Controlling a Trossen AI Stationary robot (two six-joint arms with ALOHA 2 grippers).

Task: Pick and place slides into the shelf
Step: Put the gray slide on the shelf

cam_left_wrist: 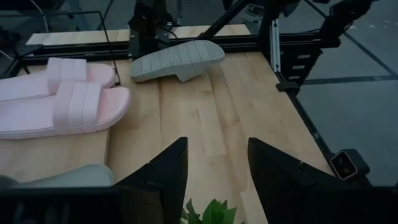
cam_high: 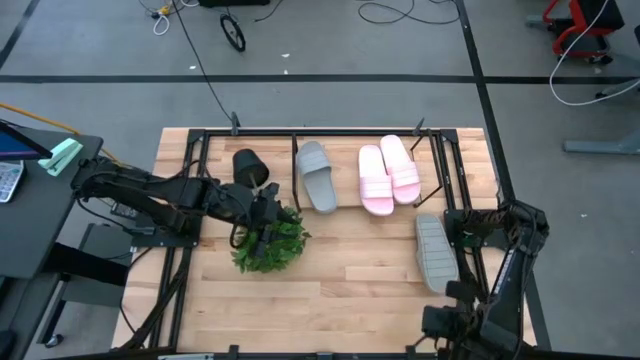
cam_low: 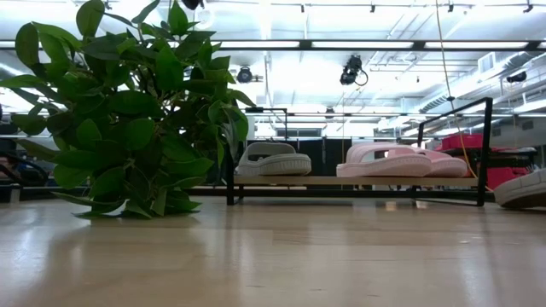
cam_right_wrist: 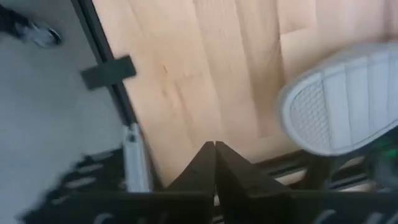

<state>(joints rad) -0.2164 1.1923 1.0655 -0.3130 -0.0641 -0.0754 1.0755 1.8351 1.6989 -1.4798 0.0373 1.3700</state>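
The shelf stands at the table's far side. On its board rest one grey slide and two pink slides. A second grey slide lies sole up on the table at the right; it also shows in the left wrist view and the right wrist view. My left gripper is open and empty above the green plant. My right gripper is shut and empty at the table's near right, near the sole-up slide.
The leafy plant sits on the table left of centre, with a black pot beyond it, beside the shelf's left end. Black frame rails run along the table's sides. Bare wood lies in the table's near middle.
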